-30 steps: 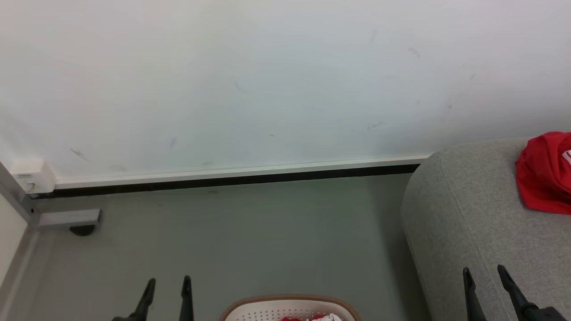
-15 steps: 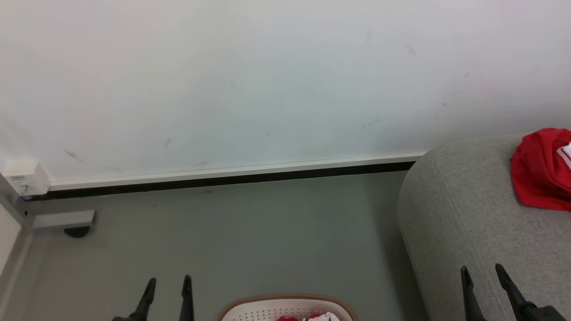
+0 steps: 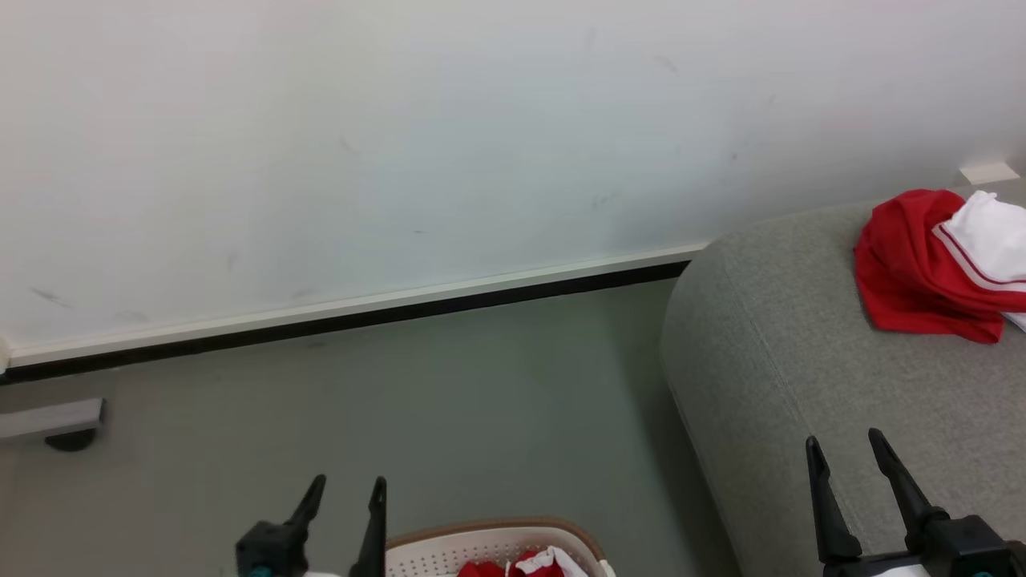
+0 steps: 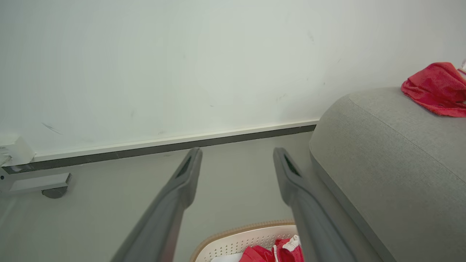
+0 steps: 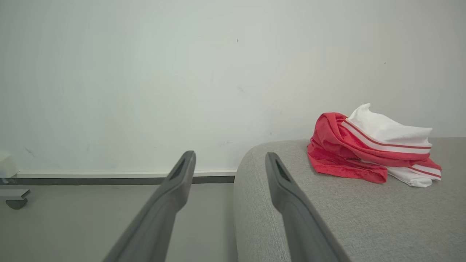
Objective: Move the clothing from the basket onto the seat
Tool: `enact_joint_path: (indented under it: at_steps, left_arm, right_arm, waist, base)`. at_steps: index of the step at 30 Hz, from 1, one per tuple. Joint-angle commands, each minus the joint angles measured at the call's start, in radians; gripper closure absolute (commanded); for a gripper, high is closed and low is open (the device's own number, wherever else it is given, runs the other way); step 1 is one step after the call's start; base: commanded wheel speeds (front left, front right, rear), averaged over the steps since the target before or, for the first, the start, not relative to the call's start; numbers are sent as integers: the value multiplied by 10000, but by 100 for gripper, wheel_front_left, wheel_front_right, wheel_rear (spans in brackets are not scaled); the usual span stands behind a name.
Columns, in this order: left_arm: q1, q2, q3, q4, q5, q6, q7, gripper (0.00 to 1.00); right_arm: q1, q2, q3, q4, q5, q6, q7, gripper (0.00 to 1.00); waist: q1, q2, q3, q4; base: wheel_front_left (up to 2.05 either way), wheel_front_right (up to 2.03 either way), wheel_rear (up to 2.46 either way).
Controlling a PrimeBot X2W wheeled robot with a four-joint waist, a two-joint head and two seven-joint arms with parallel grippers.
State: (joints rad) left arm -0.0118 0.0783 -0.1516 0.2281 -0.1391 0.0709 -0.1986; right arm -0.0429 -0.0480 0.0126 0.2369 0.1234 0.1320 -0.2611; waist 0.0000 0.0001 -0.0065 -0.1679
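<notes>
With the left pincer (image 3: pixel 349 481) and right pincer (image 3: pixel 843 439) both apart and empty, the clothing (image 3: pixel 525 565) in the basket (image 3: pixel 489 530) lies just right of the nearer left pincer, one garment (image 3: pixel 906 272) resting on the seat (image 3: pixel 801 369).

Scuffed white wall (image 3: pixel 401 120); dark skirting (image 3: pixel 361 316); grey floor (image 3: pixel 481 401); possibly caster foot (image 3: pixel 68 439) left.

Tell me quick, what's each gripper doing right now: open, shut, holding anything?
Left gripper: open, holding nothing.
Right gripper: open, holding nothing.
</notes>
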Motion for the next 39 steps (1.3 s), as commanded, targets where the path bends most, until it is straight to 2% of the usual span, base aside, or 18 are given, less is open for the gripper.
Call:
enact_joint_path:
  at_steps: [1,10,13,21,22,30,33,39]
  left_arm:
    - [-261,81,-195,128,147,-84,408,0]
    - [-1452,124,-840,946,111,-522,2863,0]
    - [-1751,50,-1009,1272,-22,-683,3214,0]
    - [-3179,-54,-1825,3674,505,-716,4205,0]
    - [-3623,-104,-2030,4209,638,-642,4381,0]
    - [-5093,-169,-2330,5977,876,-303,4329,0]
    - [-5665,-187,-2396,6526,820,-409,4134,0]
    - [-6867,-51,-2472,7351,1003,-248,3887,0]
  right_arm:
    - [-184,-13,81,-119,49,-25,-27,0]
    - [-848,-16,384,-645,319,-25,-27,0]
    - [-972,-14,381,-719,407,-25,-27,0]
    - [-1751,-10,645,-1143,813,-25,-28,0]
    - [-2018,-7,698,-1318,928,-25,-28,0]
    - [-2737,-8,709,-1871,1197,-25,-28,0]
    - [-2983,-10,632,-2152,1259,-25,-28,0]
    - [-3428,-8,438,-2645,1466,-25,-28,0]
  waist:
    - [0,-1,242,-351]
    - [0,-1,1647,-1246]
    - [0,-1,1943,-1370]
    - [0,-1,3642,-1775]
    - [0,-1,4206,-1851]
    - [0,-1,5977,-1926]
    - [0,-1,6653,-1909]
    - [0,-1,8052,-1823]
  base:
    - [0,0,0]
    - [0,0,0]
    - [0,0,0]
    - [0,0,0]
    - [0,0,0]
    - [0,0,0]
    - [0,0,0]
    - [0,0,0]
